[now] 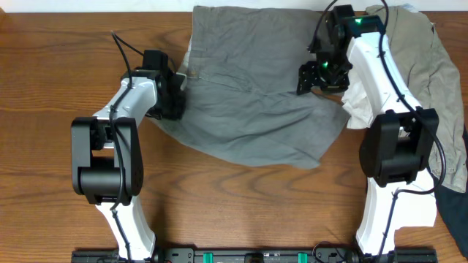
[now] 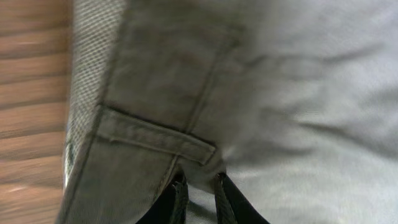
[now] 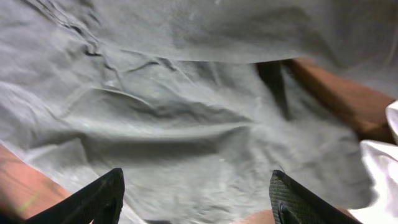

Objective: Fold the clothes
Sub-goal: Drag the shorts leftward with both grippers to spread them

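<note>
The mid-grey shorts (image 1: 256,95) lie spread on the wooden table, with the waistband and a belt loop (image 2: 155,137) at their left edge. My left gripper (image 1: 175,91) is at that left edge. In the left wrist view its fingers (image 2: 200,194) are shut on a fold of the grey cloth just below the belt loop. My right gripper (image 1: 314,73) hovers over the right part of the shorts. In the right wrist view its fingers (image 3: 198,190) are wide open and empty above the wrinkled grey cloth (image 3: 186,124).
A pile of other garments lies at the right edge: khaki-tan (image 1: 435,66), white (image 1: 358,109) and navy (image 1: 455,186). The right arm reaches across this pile. Bare wood (image 1: 241,204) shows in front of the shorts and at the left (image 1: 51,73).
</note>
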You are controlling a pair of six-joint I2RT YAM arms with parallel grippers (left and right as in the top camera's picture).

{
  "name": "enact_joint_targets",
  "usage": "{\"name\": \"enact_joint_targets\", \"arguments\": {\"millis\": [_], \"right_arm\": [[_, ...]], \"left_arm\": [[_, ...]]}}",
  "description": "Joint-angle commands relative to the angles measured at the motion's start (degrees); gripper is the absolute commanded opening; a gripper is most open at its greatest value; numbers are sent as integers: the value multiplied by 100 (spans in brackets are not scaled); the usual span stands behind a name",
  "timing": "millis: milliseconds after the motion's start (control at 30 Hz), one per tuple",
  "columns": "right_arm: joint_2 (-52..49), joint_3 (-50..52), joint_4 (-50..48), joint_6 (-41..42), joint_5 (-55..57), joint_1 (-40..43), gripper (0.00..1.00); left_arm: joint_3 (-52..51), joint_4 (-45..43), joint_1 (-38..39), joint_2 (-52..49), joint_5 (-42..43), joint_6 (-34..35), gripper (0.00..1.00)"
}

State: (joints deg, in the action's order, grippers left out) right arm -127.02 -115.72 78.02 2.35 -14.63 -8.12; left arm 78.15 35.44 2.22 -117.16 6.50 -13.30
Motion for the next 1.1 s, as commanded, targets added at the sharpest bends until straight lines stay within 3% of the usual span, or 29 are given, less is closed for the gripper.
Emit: {"name": "enact_joint_targets", "arguments": {"millis": [0,433,567,633,667,700,733,800,867,933,1067], "right_arm": [[37,-42,52,37,-59,-166,73],[37,927,-417,234,-90,-546,73],[37,1215,-835,232,-129,-699,71],[37,1292,-1056,232,-181,-782,70],[37,1335,-1176,232,-221,-820,68],[37,1373,-1281,234,-249,-868,66],[37,1401,-1377,232,-262,-920,62],[37,1458,-1547,232,-256,-1021,47],[37,1526,-1711,232,-223,-1115,19],[37,1646,-1902,299,-136,-1178,1],[37,2039,-2236,540,74,-1189,1]], "left_arm": [[-103,-35,-319,-168,-1102,564,19],[-101,671,-1910,-166,-1340,1976,19],[-90,992,-2247,-166,-1008,2330,22],[-31,1180,-2347,-157,-544,2374,49],[-11,1241,-2378,-146,-348,2404,72],[0,1279,-2389,-127,-177,2420,88],[9,1307,-2396,-98,55,2415,96],[33,1357,-2393,-15,407,2417,98],[52,1392,-2371,92,675,2415,98],[52,1421,-2361,269,901,2415,98],[52,1641,-2350,874,1191,2411,98]]}}
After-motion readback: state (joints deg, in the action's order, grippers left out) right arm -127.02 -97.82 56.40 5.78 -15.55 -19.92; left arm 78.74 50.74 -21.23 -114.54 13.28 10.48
